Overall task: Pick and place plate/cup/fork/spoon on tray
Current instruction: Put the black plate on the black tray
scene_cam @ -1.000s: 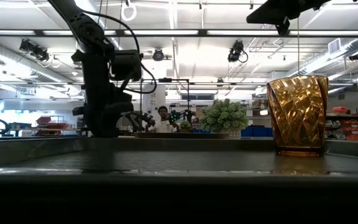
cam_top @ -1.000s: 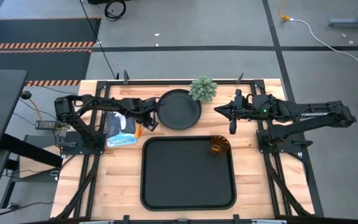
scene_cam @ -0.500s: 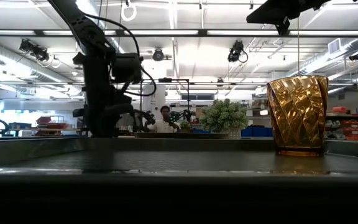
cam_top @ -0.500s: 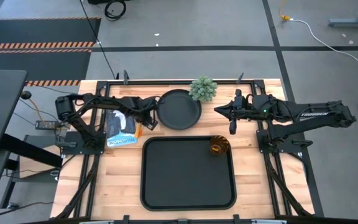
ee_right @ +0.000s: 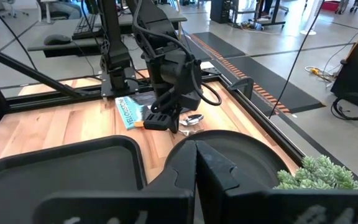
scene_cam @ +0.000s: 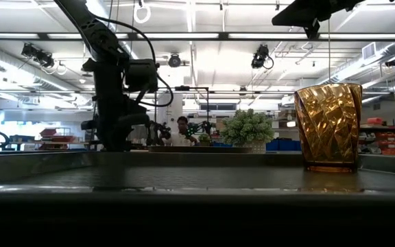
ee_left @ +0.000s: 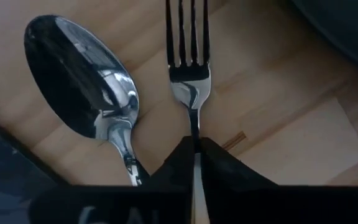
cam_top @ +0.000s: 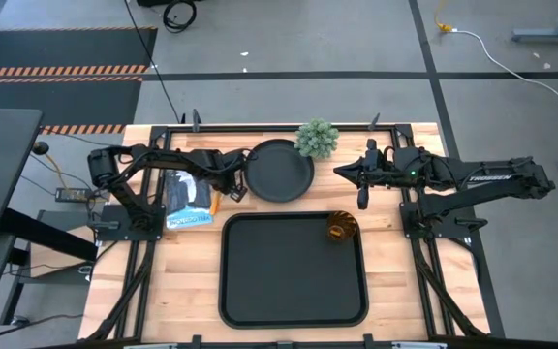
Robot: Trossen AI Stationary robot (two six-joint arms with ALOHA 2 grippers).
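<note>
The fork (ee_left: 190, 81) and the spoon (ee_left: 82, 74) lie side by side on the wooden table, just left of the round black plate (cam_top: 279, 172). My left gripper (ee_left: 195, 144) stands over them, shut on the fork. In the high view it (cam_top: 229, 184) hides most of both. The amber cup (cam_top: 342, 227) stands upright in the far right corner of the black tray (cam_top: 260, 281). My right gripper (cam_top: 359, 182) hovers right of the plate, shut on nothing. My left gripper pinches the fork's thin neck (ee_left: 194, 127), just behind the tines, between its two fingers (ee_left: 225, 168). The fingers come from above, one on each side of the neck. The fork lies flat on the table, tines toward the table's far edge.
A small green plant (cam_top: 317, 139) stands at the plate's far right edge. A blue packet (cam_top: 190, 204) lies under my left arm. Bare wood shows on both sides of the tray. A person (scene_cam: 182, 130) is in the room behind the table.
My left arm has edged slightly down. The fork, spoon, plate and cup stay where they were.
</note>
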